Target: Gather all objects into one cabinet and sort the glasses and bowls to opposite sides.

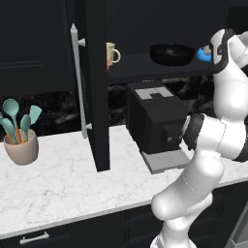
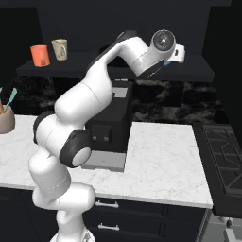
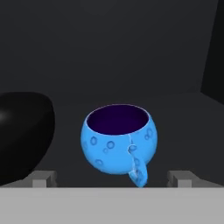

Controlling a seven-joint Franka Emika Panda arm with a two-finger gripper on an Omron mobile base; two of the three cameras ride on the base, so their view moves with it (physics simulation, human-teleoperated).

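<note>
gripper [image 3: 111, 178]: I see jaws wide open, nothing held, fingertips either side of blue mug [image 3: 118, 143] | blue mug: upright on cabinet shelf [image 1: 145, 68], handle toward me | bowl [image 3: 22, 133]: just left of mug | cream mug [image 2: 59, 48], orange mug [image 2: 40, 55]: far left of shelf | door [image 1: 94, 87]: open

The blue mug [image 3: 118, 140] is bright blue with ringed dimples and a dark purple inside. The bowl [image 1: 172, 53] is glossy black, one mug [image 2: 40, 55] plain orange, another [image 2: 60, 48] cream with faint print.
</note>
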